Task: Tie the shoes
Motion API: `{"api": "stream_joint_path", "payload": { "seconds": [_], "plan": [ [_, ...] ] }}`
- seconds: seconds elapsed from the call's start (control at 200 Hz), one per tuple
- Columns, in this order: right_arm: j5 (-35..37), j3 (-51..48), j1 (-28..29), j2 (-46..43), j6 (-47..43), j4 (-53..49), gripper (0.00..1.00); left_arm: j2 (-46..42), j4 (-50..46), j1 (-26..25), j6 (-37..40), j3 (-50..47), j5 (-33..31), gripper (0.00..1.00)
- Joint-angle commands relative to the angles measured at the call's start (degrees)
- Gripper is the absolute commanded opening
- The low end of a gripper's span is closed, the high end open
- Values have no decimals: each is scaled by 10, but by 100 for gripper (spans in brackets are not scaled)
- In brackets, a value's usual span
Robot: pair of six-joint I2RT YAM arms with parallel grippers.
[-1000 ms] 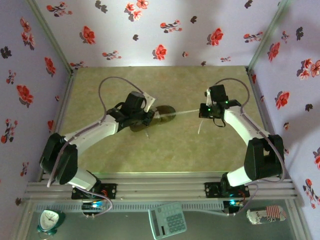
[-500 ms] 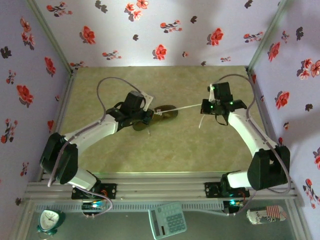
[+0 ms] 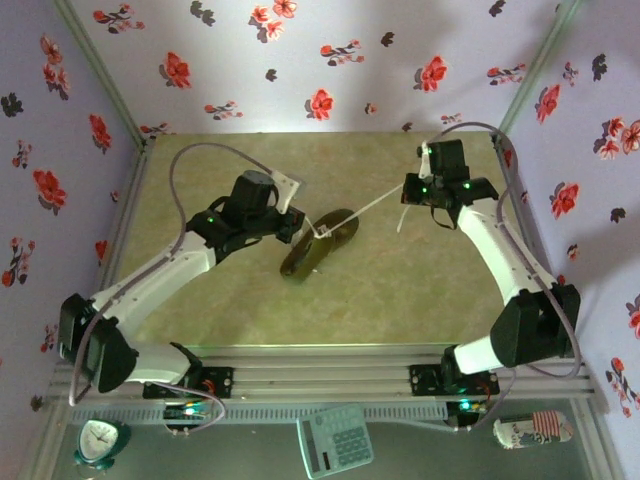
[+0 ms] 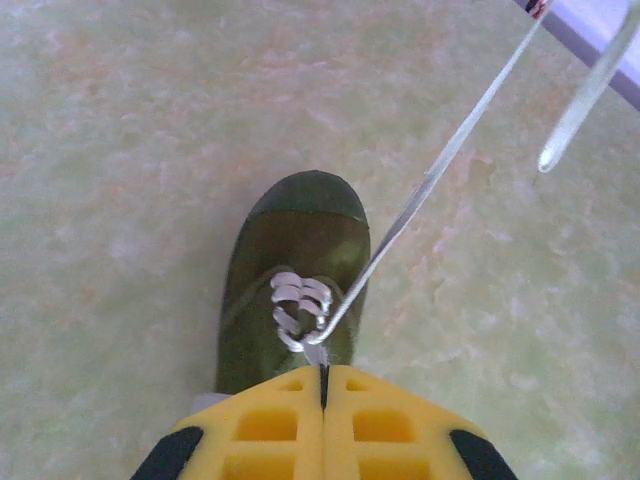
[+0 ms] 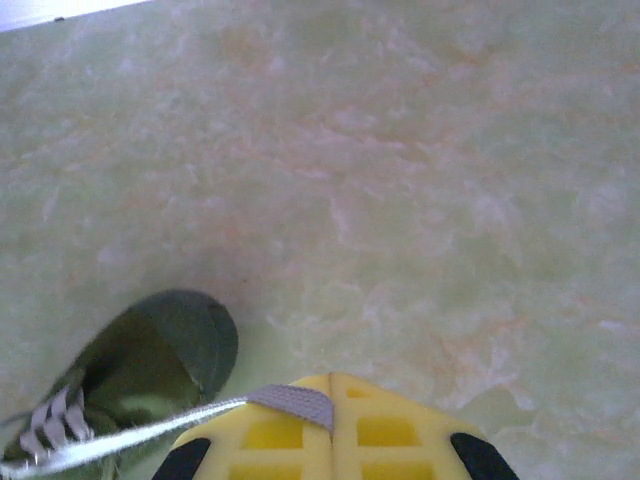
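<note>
Sneaker [image 3: 318, 243] now askew on marbled table [image 3: 400, 290], floral walls [image 3: 300, 70]; left end effector [image 4: 323, 375], right end effector [image 5: 331, 385] pinching laces [image 4: 430, 180]

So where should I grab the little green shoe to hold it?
I'd pinch the shoe across its narrow sides at the heel end, coming straight down from above. It sits sole-down, the toe is a rounded dome, and the lace is stretched tight over the front between the shut left pincer and right pincer.

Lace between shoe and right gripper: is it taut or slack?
Taut. The lace runs in one straight line from the shoe to the right gripper, which is shut on it.
</note>
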Motion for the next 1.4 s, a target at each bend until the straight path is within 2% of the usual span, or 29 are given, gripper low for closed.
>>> {"api": "stream_joint_path", "payload": {
  "seconds": [0.0, 0.15, 0.415, 0.585, 0.9, 1.19, 1.395],
  "plan": [
    [-10, 50, -1, 14, -1, -9, 0, -30, -28, -3, 14, 30, 11, 0],
    [-51, 84, 2, 25, -4, -6, 0, -46, -55, -2, 17, 49, -3, 0],
    [-78, 119, 9, 40, -10, -17, 0, -64, -101, -4, 33, 91, -2, 0],
    [-53, 113, 11, 37, -10, -15, 0, -49, -105, -5, 38, 92, 5, 0],
    [20, 51, 10, -18, -30, -35, 0, 24, -59, -6, 28, 93, 23, 0],
    [56, -36, 10, -100, -35, -70, 0, 65, -48, -8, 27, 104, 28, 0],
    [66, -59, 9, -161, -34, -92, 0, 64, -49, -7, 30, 118, 18, 0]
  ]
}}
